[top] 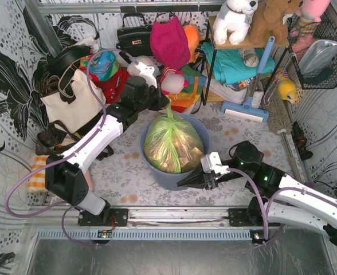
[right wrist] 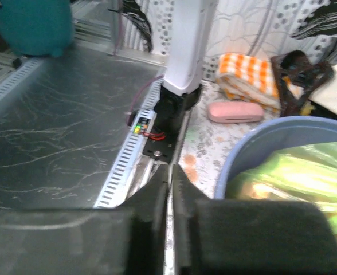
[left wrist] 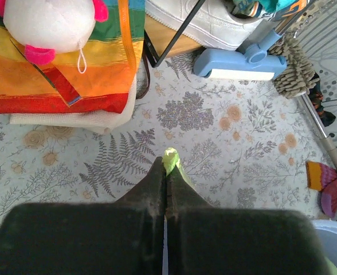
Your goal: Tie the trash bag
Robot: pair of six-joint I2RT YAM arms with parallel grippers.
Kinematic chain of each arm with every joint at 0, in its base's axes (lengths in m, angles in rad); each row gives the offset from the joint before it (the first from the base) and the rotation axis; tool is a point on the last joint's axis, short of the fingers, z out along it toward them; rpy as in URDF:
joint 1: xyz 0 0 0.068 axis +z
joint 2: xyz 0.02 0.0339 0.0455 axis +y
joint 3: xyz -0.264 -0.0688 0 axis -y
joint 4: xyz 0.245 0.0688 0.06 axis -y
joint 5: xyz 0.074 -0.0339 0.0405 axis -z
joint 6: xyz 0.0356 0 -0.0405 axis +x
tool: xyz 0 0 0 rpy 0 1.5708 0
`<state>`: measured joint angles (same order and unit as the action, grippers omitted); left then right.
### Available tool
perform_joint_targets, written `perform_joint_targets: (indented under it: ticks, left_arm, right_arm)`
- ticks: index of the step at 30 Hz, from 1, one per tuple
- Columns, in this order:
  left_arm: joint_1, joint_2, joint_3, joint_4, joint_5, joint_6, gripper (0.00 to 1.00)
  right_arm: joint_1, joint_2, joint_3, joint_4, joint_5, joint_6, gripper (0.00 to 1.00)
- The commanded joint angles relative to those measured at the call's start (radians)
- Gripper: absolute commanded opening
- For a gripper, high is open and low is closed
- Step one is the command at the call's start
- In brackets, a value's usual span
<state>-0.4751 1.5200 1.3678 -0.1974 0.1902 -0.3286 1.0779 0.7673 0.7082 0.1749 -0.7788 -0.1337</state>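
The trash bag [top: 173, 143] is thin light-green film with tan-brown paper showing through. It sits in a blue round bin [top: 157, 175] at the table's middle. Its top is gathered into a twisted neck that rises at the far side. My left gripper [top: 164, 105] is shut on that neck, and a green tip [left wrist: 170, 157] sticks out past my fingertips [left wrist: 157, 172]. My right gripper [top: 183, 183] is shut and empty, at the bin's near right rim. The bag [right wrist: 306, 177] and bin [right wrist: 254, 149] show at the right of the right wrist view.
A white canvas tote [top: 71, 100] stands at back left, bags and soft toys [top: 168, 51] along the back, a blue floor brush [top: 246, 109] at back right. A rainbow bag [left wrist: 59, 63] lies beyond my left gripper. A pink case [right wrist: 235, 110] and orange cloth [right wrist: 246, 77] lie near the left arm's base.
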Motion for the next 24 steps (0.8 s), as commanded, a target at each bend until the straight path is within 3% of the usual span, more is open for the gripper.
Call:
perform_joint_targets:
  ticks: [1, 3, 4, 8, 13, 17, 20, 24]
  left_arm:
    - [0.004, -0.011, 0.017, 0.044, 0.0, 0.026, 0.0]
    - [0.005, 0.001, 0.022, 0.026, -0.007, 0.031, 0.0]
    - [0.004, 0.005, 0.029, 0.019, -0.015, 0.032, 0.0]
    - [0.004, 0.013, 0.044, 0.007, -0.018, 0.033, 0.0]
    - [0.004, 0.0, 0.051, -0.001, -0.019, 0.029, 0.0]
    - [0.005, -0.009, 0.051, 0.0, -0.013, 0.024, 0.0]
    - [0.004, -0.009, 0.054, 0.001, -0.006, 0.023, 0.0]
    - [0.005, -0.01, 0.053, 0.004, -0.002, 0.018, 0.0]
  right_arm:
    - [0.008, -0.016, 0.146, -0.144, 0.151, -0.135, 0.13]
    - [0.008, 0.002, 0.192, -0.169, 0.334, -0.095, 0.38]
    - [0.008, 0.022, 0.225, -0.188, 0.42, -0.05, 0.44]
    - [0.007, 0.126, 0.411, -0.373, 0.663, 0.154, 0.52]
    - [0.008, 0.254, 0.558, -0.662, 0.803, 0.551, 0.43]
    - [0.008, 0.286, 0.553, -0.726, 0.791, 0.764, 0.38]
    - [0.008, 0.297, 0.535, -0.735, 0.783, 0.839, 0.33]
    - [0.007, 0.337, 0.547, -0.788, 0.789, 0.869, 0.34]
